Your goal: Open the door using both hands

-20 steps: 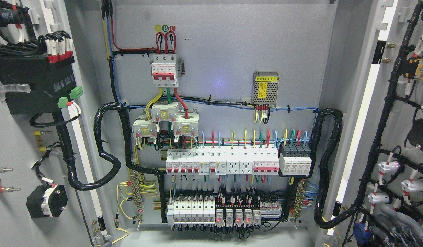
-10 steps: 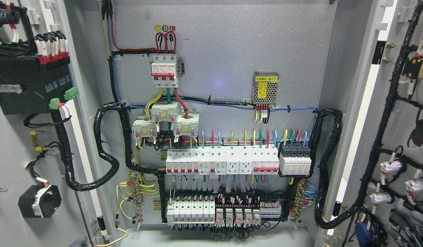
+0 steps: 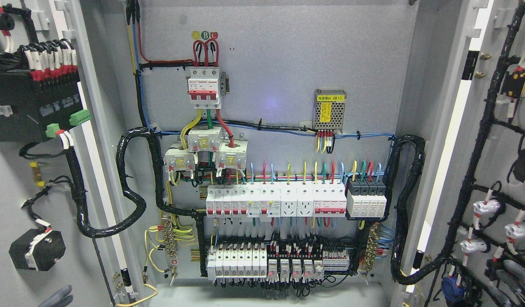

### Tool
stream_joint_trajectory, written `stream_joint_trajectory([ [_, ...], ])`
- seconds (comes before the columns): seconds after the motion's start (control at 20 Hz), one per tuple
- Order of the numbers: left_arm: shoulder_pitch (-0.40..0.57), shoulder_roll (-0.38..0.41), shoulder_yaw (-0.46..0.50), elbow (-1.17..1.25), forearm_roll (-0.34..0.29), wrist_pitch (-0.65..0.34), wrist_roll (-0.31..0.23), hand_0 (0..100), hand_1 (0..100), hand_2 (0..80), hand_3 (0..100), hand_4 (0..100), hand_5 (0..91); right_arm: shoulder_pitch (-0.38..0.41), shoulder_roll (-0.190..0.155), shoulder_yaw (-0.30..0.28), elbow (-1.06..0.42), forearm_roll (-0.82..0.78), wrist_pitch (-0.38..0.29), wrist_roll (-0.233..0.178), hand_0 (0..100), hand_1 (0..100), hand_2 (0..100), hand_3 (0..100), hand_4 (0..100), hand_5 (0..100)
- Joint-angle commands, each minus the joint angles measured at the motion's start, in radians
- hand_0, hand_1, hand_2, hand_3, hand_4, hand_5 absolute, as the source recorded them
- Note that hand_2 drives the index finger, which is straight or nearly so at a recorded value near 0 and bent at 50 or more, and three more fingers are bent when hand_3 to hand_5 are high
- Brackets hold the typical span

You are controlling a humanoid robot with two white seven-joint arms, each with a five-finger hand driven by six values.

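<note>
fingers (image 3: pixel 58 297) of the left hand (image 3: pixel 54 299) poke up by the left door (image 3: pixel 15 179), grip unclear. right hand's (image 3: pixel 516 277) blurry at the right door (image 3: pixel 497 145), can't tell either.

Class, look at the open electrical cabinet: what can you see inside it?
Inside the cabinet: a red-handled breaker, white breaker rows, a small power supply and black cable bundles. Wiring behind the breakers is hidden.

Grey back panel (image 3: pixel 279 68) of cabinet carries everything: red three-pole breaker (image 3: pixel 204 87) upper left, small mesh power supply (image 3: pixel 329 109) to right, row of white breakers and sockets (image 3: pixel 275 201) across middle, lower row of relays (image 3: pixel 279 265) near bottom, black cable looms (image 3: pixel 132 179) at both sides
</note>
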State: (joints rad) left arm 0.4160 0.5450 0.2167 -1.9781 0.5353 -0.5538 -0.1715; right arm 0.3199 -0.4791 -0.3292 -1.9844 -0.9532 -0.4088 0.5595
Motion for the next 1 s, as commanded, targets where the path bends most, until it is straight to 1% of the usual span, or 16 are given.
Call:
stream_joint_trajectory([
  [0.0, 0.003, 0.035, 0.096, 0.064, 0.067, 0.000, 0.000, 0, 0, 0.0, 0, 0, 0.0, 0.005, -0.004, -0.050, 0.041, -0.041, 0.001, 0.003, 0, 0, 0, 0, 0, 0],
  [0.15, 0.003, 0.050, 0.119, 0.084, 0.094, 0.000, -0.002, 0, 0, 0.0, 0, 0, 0.0, 0.004, -0.006, -0.071, 0.070, -0.041, 0.001, 0.005, 0, 0, 0, 0, 0, 0],
  [0.25, 0.003, 0.056, 0.130, 0.103, 0.116, 0.002, -0.002, 0, 0, 0.0, 0, 0, 0.0, -0.002, -0.006, -0.073, 0.084, -0.041, 0.001, 0.006, 0, 0, 0, 0, 0, 0],
  [0.45, 0.003, 0.072, 0.151, 0.160, 0.143, 0.000, -0.008, 0, 0, 0.0, 0, 0, 0.0, -0.009, -0.006, -0.085, 0.098, -0.041, 0.001, 0.006, 0, 0, 0, 0, 0, 0],
  [0.5, 0.003, 0.076, 0.153, 0.174, 0.153, 0.000, -0.013, 0, 0, 0.0, 0, 0, 0.0, -0.009, -0.006, -0.090, 0.098, -0.041, 0.001, 0.011, 0, 0, 0, 0, 0, 0],
  [0.6, 0.003, 0.081, 0.155, 0.194, 0.167, 0.000, -0.014, 0, 0, 0.0, 0, 0, 0.0, -0.009, -0.004, -0.094, 0.098, -0.041, 0.001, 0.037, 0, 0, 0, 0, 0, 0],
  [0.65, 0.003, 0.085, 0.155, 0.205, 0.170, 0.000, -0.014, 0, 0, 0.0, 0, 0, 0.0, -0.009, -0.004, -0.096, 0.099, -0.041, 0.001, 0.043, 0, 0, 0, 0, 0, 0],
  [0.75, 0.003, 0.089, 0.155, 0.234, 0.181, 0.000, -0.014, 0, 0, 0.0, 0, 0, 0.0, -0.007, -0.006, -0.117, 0.102, -0.042, 0.001, 0.045, 0, 0, 0, 0, 0, 0],
  [0.95, 0.003, 0.115, 0.158, 0.283, 0.221, 0.000, -0.023, 0, 0, 0.0, 0, 0, 0.0, -0.004, -0.006, -0.120, 0.127, -0.042, 0.001, 0.048, 0, 0, 0, 0, 0, 0],
])
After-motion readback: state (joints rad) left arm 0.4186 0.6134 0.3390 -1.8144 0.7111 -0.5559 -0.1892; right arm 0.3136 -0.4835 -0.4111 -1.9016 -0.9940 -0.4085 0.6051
